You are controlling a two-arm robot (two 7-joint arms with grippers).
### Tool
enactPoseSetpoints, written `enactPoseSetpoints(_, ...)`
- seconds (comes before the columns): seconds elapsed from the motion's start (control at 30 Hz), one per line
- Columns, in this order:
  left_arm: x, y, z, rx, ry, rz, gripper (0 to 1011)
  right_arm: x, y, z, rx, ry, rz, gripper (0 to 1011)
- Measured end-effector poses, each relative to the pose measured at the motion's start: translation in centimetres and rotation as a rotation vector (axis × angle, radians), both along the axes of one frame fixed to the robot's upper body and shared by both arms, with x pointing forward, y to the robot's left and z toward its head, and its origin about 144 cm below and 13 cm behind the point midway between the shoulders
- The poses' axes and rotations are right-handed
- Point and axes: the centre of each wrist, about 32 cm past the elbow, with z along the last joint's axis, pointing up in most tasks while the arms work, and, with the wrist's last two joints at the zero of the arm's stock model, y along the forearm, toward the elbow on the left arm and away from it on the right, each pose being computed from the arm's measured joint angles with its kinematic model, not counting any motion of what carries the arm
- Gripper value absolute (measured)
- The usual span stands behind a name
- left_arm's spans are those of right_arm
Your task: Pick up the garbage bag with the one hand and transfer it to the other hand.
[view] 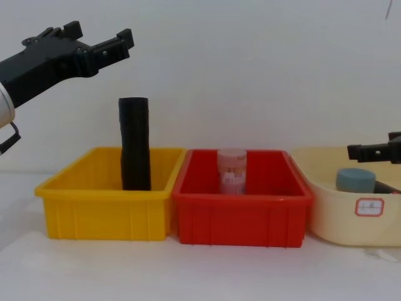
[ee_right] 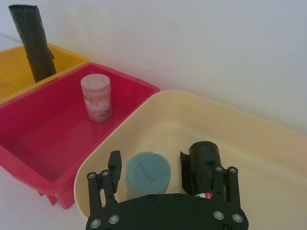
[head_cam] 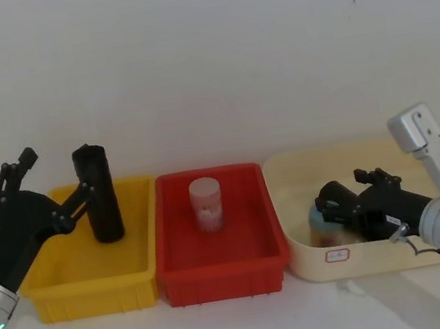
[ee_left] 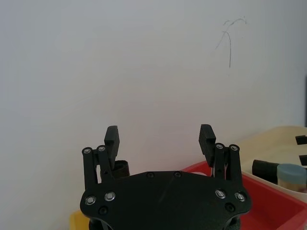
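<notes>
At upper left of the chest view, your left gripper (view: 100, 39) hangs open above the bag (view: 135, 152); it is holding still. Right gripper (ee_right: 165, 167), released, is still moving.

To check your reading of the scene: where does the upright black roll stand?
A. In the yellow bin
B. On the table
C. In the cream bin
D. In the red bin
A: the upright roll stands inside the yellow bin, rising above its rim; the red bin holds a pink-lidded jar.

White table (view: 188, 276) – yellow bin (view: 106, 210), red bin (view: 241, 216), cream bin (view: 341, 219) side by side
</notes>
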Motion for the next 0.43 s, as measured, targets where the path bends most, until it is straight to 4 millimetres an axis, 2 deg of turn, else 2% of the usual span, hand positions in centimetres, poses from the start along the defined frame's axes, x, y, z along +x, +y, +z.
enactPoseSetpoints(0.03, 0.0, 0.0, 0.0, 0.000, 0.000, 0.000, 1002, -0.2, -0.1, -0.1, 0.002, -0.004, -0.001, 1001)
enactPoseSetpoints(0.43, 0.0, 0.0, 0.0, 0.000, 0.000, 0.000, 1001, -1.6, -0.4, 0.0, 0.073, -0.100, 0.017, 1000)
